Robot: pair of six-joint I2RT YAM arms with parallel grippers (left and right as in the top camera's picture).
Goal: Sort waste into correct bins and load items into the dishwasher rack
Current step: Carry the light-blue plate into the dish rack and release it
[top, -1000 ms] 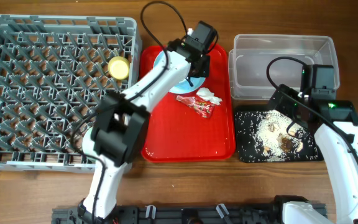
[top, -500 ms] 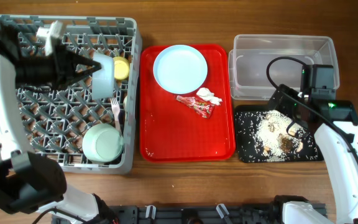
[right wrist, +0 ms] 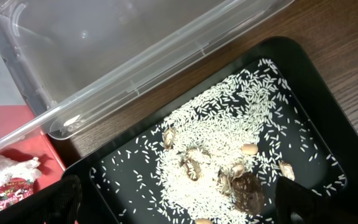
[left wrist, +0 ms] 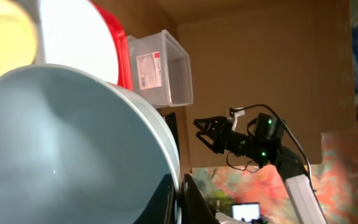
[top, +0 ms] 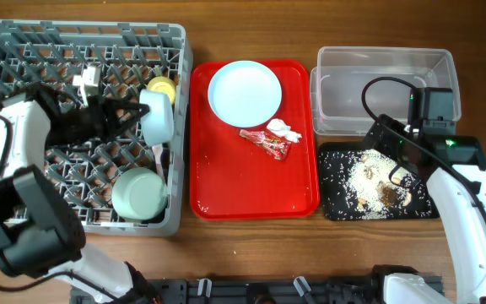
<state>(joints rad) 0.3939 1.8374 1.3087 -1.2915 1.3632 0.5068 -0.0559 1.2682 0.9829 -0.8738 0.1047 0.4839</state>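
Light blue bowl (top: pixel 160 122) is tilted at the right side of the grey rack (top: pixel 24 51), just beside the yellow cup (top: pixel 162 88); the left tool (top: pixel 138 116) grips its rim. From the left wrist, the bowl fills the left half. From the right wrist, the right tool (right wrist: pixel 179 205) is spread open above the food scraps (right wrist: pixel 229 155) in the black tray (right wrist: pixel 328 112).

Grey lattice rack (top: pixel 24 51), light blue bowl (top: pixel 159 122) at black left fingers (left wrist: pixel 194 208), pale green bowl (top: pixel 137 194), yellow cup (top: pixel 162 89). Red tray (top: pixel 251 186), light blue plate (top: pixel 244 93), red wrapper (top: pixel 268 143), white tissue (top: pixel 283 128). Black tray (top: pixel 336 207) speckled white and beige.
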